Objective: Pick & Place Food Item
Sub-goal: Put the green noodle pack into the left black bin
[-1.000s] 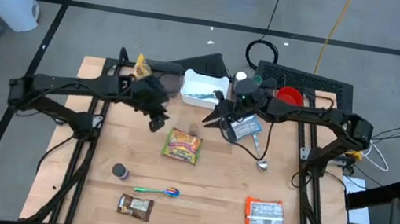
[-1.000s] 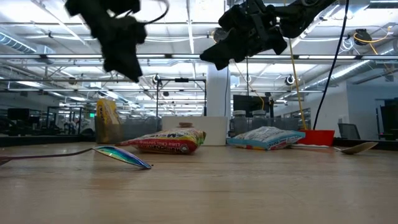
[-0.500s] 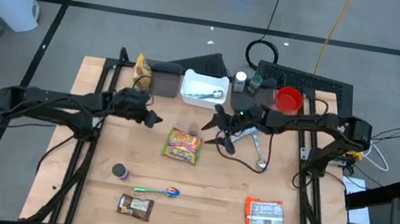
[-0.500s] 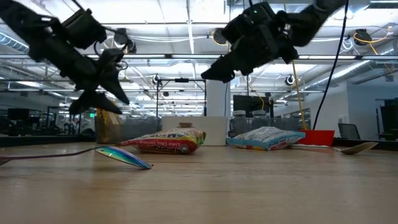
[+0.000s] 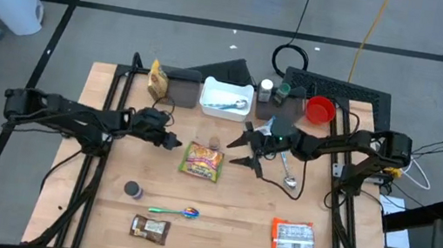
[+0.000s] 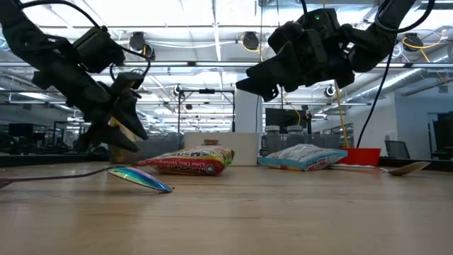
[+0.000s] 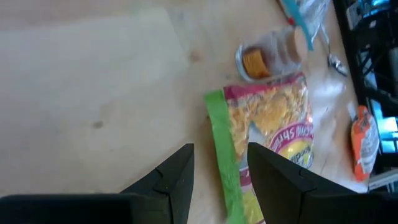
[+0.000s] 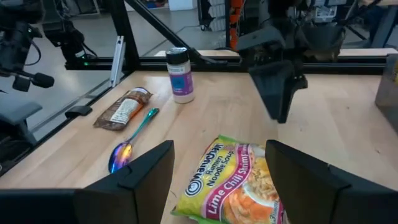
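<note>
We see the noodle pack (image 5: 203, 161) lying flat near the middle of the surface (image 5: 232, 231). It sits between our two arms. Our left pincer (image 5: 173, 142) is just beside the pack's left edge, and our right pincer (image 5: 245, 151) is near its upper right corner. The left one looks a bit nearer. The pack's long side runs from left to right across the surface, a little tilted.

Our right pincer (image 8: 217, 180) is spread wide and empty, with the pack (image 8: 233, 180) right in front of it. Our left pincer (image 7: 217, 174) is partly spread and empty too, and the pack's green edge (image 7: 224, 162) shows between its fingers.

The low view shows us that both pincers hang above the surface, not touching the pack (image 6: 187, 161). The high view cannot show that. The left wrist view shows a small jar (image 7: 270, 56) just past the pack.
</note>
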